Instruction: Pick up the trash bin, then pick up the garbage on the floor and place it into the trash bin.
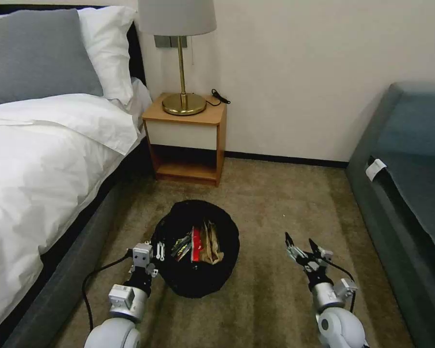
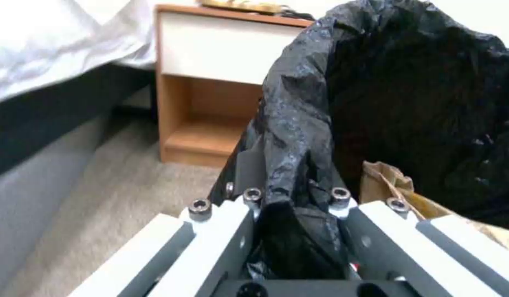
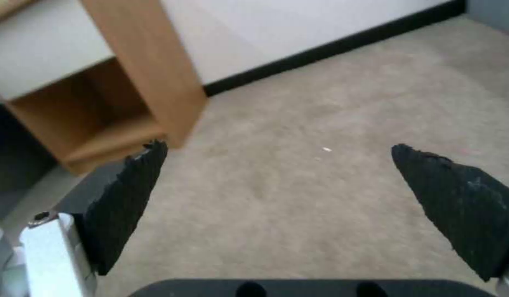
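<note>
Bedroom, bed [image 1: 43, 159], nightstand [image 1: 186, 140], lamp [image 1: 179, 53]

left claw [image 1: 155, 252]: clamped, arm low forward | right claw [image 1: 302, 246]: spread wide, empty, arm low forward

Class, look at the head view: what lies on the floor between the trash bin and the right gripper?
Nothing: in the head view, bare carpet separates the trash bin from the open right gripper.
</note>
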